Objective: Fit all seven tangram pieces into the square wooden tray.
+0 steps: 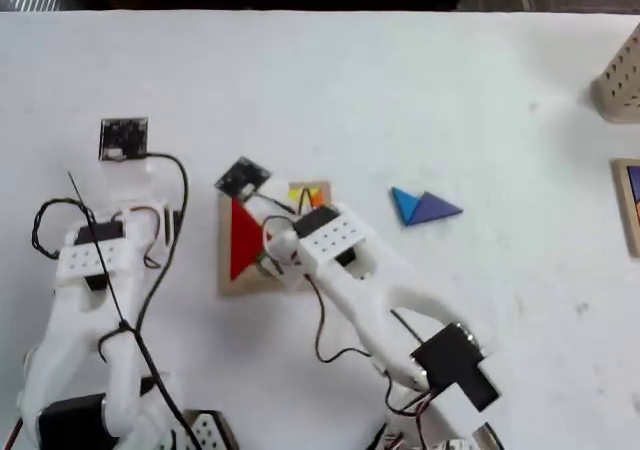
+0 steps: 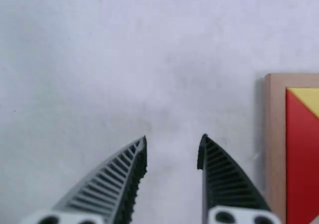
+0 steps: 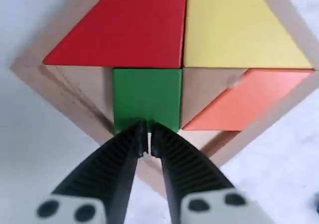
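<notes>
Though the tray (image 3: 27, 67) is part-filled, blue triangle (image 1: 405, 203) and purple triangle (image 1: 440, 210) are left outside.
Right gripper (image 3: 149, 129) is closed narrow; left gripper (image 2: 172, 149) is parted, empty.

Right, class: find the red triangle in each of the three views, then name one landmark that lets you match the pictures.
High view: the red triangle lies in the left part of the wooden tray.
Left wrist view: a strip of it sits just inside the tray rim, touching the yellow triangle.
Right wrist view: it lies edge to edge with the yellow triangle, bordering the green square.
Shared landmark: the tray rim.
</notes>
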